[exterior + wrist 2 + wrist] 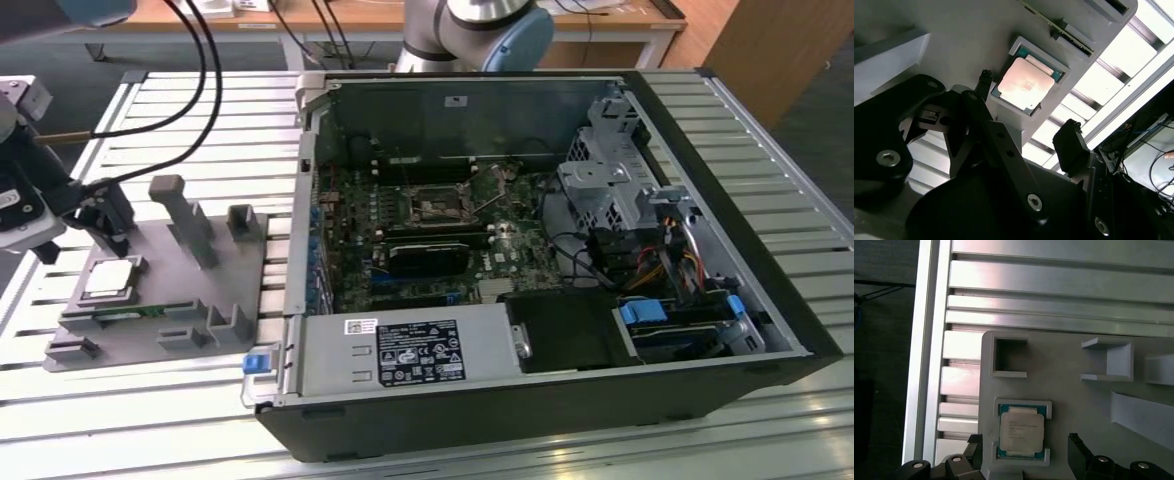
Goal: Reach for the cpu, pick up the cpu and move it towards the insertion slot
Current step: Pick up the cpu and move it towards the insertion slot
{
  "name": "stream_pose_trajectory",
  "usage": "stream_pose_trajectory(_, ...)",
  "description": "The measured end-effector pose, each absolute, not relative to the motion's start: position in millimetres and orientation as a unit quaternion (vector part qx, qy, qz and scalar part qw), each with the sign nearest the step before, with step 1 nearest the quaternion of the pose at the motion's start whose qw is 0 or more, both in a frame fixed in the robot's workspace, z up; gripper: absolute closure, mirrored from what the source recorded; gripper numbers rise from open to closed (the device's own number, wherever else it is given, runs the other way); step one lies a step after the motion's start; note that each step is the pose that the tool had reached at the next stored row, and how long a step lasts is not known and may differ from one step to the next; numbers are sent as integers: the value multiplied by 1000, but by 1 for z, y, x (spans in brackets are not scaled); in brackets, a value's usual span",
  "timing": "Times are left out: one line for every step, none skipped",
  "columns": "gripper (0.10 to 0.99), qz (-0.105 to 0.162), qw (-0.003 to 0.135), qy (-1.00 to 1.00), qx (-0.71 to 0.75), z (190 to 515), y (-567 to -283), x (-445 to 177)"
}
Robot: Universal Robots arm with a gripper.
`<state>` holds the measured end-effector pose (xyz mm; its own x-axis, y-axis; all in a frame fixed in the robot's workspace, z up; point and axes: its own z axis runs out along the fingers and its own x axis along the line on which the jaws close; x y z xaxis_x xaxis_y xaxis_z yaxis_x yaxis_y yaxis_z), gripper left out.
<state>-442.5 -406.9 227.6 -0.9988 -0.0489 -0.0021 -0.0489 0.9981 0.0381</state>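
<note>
Gripper (1026,444) is spread wide and holds nothing. One black finger (975,446) stands to each side of the cpu (1021,434) in both wrist views, with a gap showing on either side. The cpu lies flat, silver face up, in a shallow square nest of a grey holder tray (184,290), just below the gripper. The chip is close to square, so no long axis matters, and the fingers face two opposite edges. The insertion slot (438,208) sits on the motherboard inside an open computer case (534,420), well apart from the tray, toward the exterior view's right. Count: one arm, one gripper with two fingers, one cpu, one insertion slot, one tray, one case, and one narrow green strip (127,313) near the cpu.
</note>
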Motion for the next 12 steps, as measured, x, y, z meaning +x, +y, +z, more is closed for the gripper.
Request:
stream_pose_trajectory(318,19,1,1000,-24,226,-407,-443)
stream_pose_trajectory(318,19,1,1000,-24,224,-407,-443)
stream_pose_trajectory(318,19,1,1000,-24,222,-407,-443)
stream_pose_trajectory(318,19,1,1000,-24,221,-407,-443)
stream_pose_trajectory(318,19,1,1000,-24,219,-407,-443)
stream_pose_trajectory(318,19,0,1000,-24,217,-407,-443)
stream_pose_trajectory(318,19,0,1000,-24,215,-407,-443)
stream_pose_trajectory(318,19,1,1000,-24,213,-407,-444)
stream_pose_trajectory(318,19,1,1000,-24,211,-407,-444)
stream_pose_trajectory(318,19,1,1000,-24,210,-407,-444)
stream_pose_trajectory(318,19,1,1000,-24,208,-407,-444)
stream_pose_trajectory(318,19,1,1000,-24,206,-407,-444)
